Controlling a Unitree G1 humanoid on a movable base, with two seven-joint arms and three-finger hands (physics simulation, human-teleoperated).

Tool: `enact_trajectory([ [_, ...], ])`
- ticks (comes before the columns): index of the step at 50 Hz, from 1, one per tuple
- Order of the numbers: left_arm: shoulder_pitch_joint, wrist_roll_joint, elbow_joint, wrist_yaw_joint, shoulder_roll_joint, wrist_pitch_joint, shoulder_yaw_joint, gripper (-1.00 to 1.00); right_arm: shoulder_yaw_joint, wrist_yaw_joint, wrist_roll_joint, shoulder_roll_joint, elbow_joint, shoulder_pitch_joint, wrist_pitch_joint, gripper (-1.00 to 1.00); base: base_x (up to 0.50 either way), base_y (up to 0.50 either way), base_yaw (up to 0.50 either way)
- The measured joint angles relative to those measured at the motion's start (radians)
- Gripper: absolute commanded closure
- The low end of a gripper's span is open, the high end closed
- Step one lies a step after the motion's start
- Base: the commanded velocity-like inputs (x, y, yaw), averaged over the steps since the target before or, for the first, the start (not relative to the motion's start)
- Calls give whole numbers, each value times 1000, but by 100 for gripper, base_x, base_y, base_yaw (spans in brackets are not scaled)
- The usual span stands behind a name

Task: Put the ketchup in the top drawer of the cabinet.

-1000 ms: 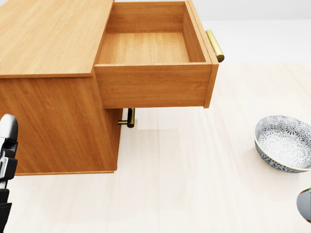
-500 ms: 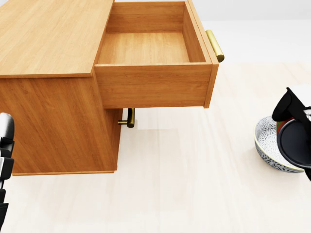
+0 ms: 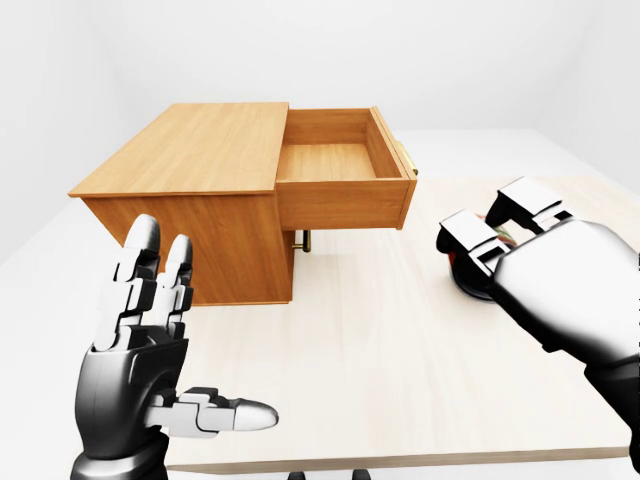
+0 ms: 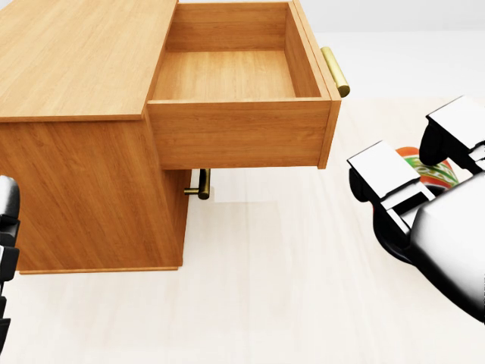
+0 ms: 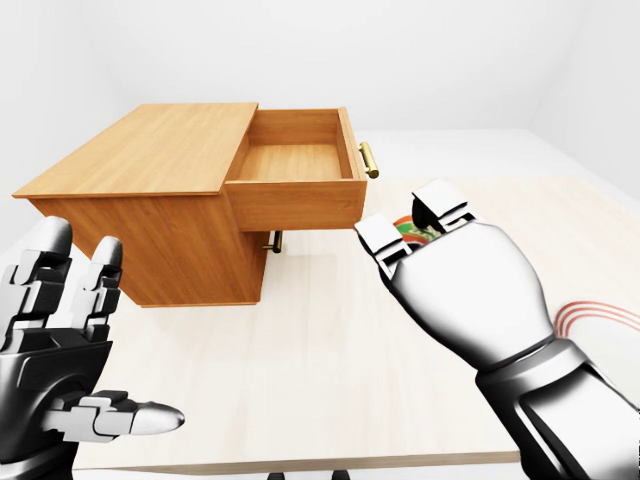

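Right robot hand carrying the ketchup while the drawer is standing open.

The surface [image 4: 288, 303] is lying bare between cabinet and hand, giving open room. The cabinet [image 4: 83, 68] is filling the upper left of the head view, its top drawer [image 4: 227, 76] pulled out and empty, likely to receive the bottle. At right, the right robot hand [image 4: 413, 171] is hovering with fingers closed about the ketchup [image 4: 433, 168], holding it. At lower left in the left-eye view, the left robot hand [image 3: 160, 330] is waiting released, clear of the path.
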Motion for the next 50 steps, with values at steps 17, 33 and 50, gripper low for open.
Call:
enact_trajectory([
  [17,-1,0,0,-2,-1,0,1,-100,26,0,-10,-44,0,-36,0,100,0,0,0],
  [33,-1,0,3,-1,-1,0,0,-100,43,0,186,-266,123,-303,0,100,0,0,0],
  [50,-5,0,5,0,0,0,2,-100,247,0,270,-341,532,-752,0,100,0,0,0],
])
